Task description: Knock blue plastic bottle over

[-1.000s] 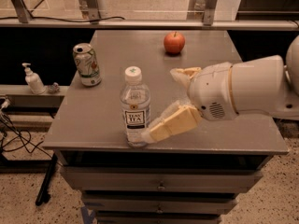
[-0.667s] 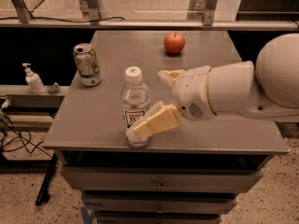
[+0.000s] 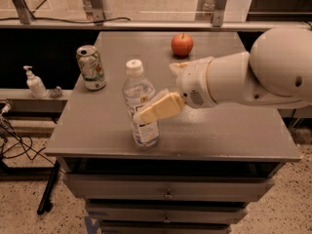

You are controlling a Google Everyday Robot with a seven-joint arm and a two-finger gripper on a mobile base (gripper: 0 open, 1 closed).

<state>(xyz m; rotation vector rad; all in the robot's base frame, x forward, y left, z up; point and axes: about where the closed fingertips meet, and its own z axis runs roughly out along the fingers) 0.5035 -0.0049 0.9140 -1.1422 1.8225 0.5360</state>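
The blue plastic bottle [image 3: 135, 91], clear with a white cap and a text label, stands near the front of the grey table [image 3: 219, 135], its top leaning slightly left. My gripper [image 3: 156, 92] comes in from the right and is open. Its near cream finger [image 3: 158, 108] lies across the front of the bottle's label and touches it. The far finger [image 3: 176, 68] is behind and to the right of the bottle. The big white arm housing [image 3: 253, 77] fills the right side.
A green-and-white drink can [image 3: 91, 67] stands at the table's left, behind the bottle. A red apple [image 3: 182, 44] sits at the back centre. A small white pump bottle [image 3: 35, 83] stands on a lower shelf to the left. Drawers are below the tabletop.
My gripper has moved left across the table until its near finger reached the bottle. The bottle's cap has shifted a little left and away; the can and apple have not moved.
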